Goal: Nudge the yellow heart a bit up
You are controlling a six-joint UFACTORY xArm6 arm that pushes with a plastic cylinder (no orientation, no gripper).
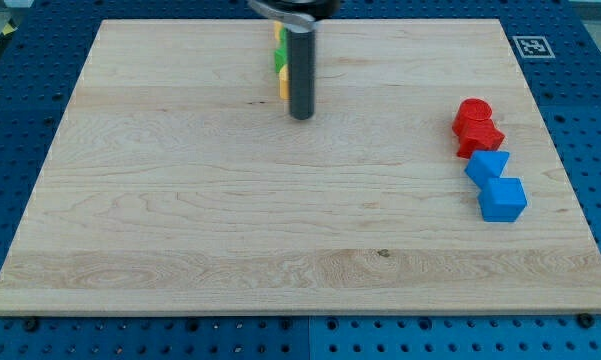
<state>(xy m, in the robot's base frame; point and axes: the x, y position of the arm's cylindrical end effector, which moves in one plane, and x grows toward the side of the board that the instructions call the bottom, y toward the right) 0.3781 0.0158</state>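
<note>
My tip (301, 116) stands near the view's top centre of the wooden board (180, 200). The rod hides most of a small stack of blocks just to its left. Of these I see slivers only: a yellow piece (278, 34) at the top, a green piece (279, 58) below it, and another yellow piece (283, 84) lowest, right beside the rod. I cannot make out which yellow piece is the heart. The tip's end is just below and to the right of the lowest yellow piece.
At the view's right stand a red cylinder (472, 112) and a red star-like block (481, 137), touching. Just below them are a blue triangular block (488, 165) and a blue cube-like block (503, 198).
</note>
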